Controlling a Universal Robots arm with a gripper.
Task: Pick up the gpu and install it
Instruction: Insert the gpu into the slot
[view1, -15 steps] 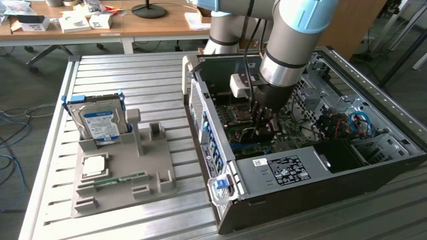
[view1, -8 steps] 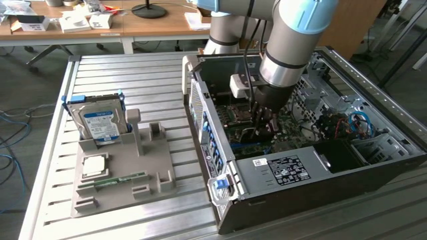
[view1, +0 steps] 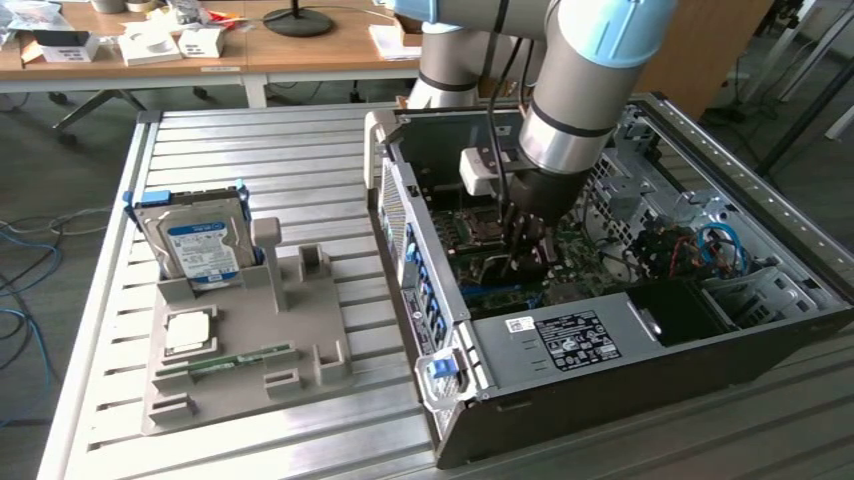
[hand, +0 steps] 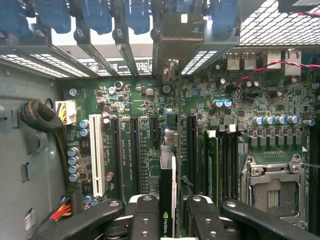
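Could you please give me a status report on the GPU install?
Gripper shut on the gpu, down inside the open case. It stands edge-on over the motherboard slots; seated or not, cannot tell. Cable bundle off to one side, apart from it.

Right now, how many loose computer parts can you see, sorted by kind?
Hard drive, on the grey holder: 1
Chip, on the holder: 1
Memory stick, on the holder: 1
Gpu, gripped in the pincer over the motherboard: 1
Total: 4
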